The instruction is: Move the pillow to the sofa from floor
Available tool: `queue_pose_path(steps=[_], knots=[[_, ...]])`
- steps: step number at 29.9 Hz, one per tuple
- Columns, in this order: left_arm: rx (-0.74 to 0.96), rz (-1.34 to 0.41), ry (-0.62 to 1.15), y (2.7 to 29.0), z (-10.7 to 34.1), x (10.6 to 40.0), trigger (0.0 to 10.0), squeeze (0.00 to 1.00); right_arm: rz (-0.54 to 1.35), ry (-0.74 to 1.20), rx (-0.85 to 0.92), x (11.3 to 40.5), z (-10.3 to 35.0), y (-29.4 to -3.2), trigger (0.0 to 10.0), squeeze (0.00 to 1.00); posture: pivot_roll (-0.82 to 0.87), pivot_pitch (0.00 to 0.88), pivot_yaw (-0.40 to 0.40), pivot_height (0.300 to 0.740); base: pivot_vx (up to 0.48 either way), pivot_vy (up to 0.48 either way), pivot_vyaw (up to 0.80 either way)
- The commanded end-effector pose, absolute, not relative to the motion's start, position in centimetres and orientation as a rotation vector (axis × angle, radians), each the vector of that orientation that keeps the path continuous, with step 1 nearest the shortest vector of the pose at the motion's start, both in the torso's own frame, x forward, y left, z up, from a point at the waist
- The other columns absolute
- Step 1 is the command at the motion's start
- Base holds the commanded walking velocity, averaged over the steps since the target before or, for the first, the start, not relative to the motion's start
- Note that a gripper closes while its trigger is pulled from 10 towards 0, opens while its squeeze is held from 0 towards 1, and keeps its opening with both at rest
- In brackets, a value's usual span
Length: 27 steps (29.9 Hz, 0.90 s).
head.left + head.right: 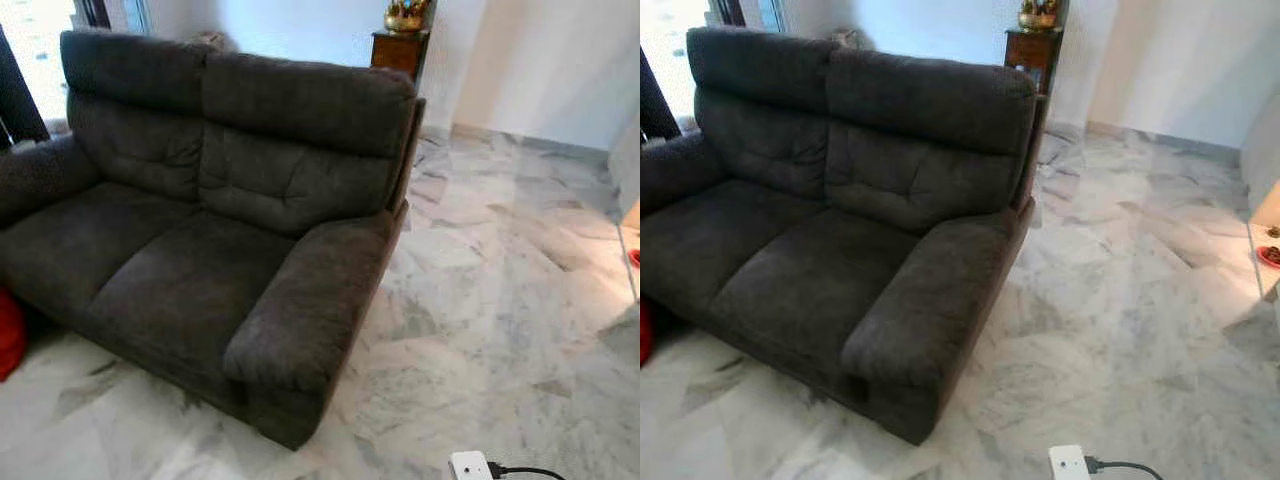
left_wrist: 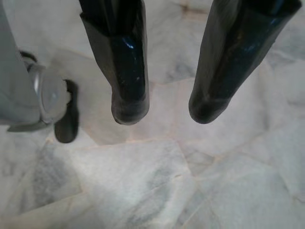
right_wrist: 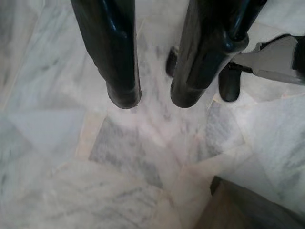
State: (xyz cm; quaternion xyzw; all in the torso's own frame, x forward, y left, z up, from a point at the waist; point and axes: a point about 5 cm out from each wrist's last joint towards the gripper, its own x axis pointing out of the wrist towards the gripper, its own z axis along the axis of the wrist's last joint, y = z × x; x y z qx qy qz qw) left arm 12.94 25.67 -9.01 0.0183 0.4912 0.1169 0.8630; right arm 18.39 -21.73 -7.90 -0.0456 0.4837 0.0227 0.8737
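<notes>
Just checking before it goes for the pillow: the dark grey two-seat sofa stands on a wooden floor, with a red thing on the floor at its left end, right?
Not quite. The floor is pale veined marble, not wood, as the left eye view shows. The rest holds: the sofa is dark grey with two seats, and a red thing lies at its left end.

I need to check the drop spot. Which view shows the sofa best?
The left eye view: the sofa shows seat, backrest and both armrests. The right eye view shows nearly the same. The right wrist view may catch a dark corner; the left wrist view shows floor.
</notes>
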Motion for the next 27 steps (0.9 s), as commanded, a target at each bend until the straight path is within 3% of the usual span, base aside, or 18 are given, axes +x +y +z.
queue_pose_path(steps=[1, 12, 27], knots=[[0.046, 0.246, 1.067, 26.0, -9.3, 11.9, 10.0, 0.0, 0.036, 1.018, -0.085, 18.2, -8.0, -21.9, 10.0, 0.0, 0.0, 0.0, 0.009, 0.74, 0.0, 0.472, 0.0], [0.045, 0.27, 1.08, 27.8, -9.1, 10.2, 10.0, 0.0, 0.033, 1.016, -0.078, 18.2, -8.0, -22.0, 10.0, 0.0, 0.01, 0.0, 0.008, 0.74, 0.0, 0.472, 0.0], [0.028, 0.241, 1.064, 25.5, -9.4, 12.0, 10.0, 0.0, 0.025, 1.022, -0.078, 18.1, -8.0, -22.0, 10.0, 0.0, 0.01, 0.0, 0.009, 0.74, 0.0, 0.472, 0.0]])
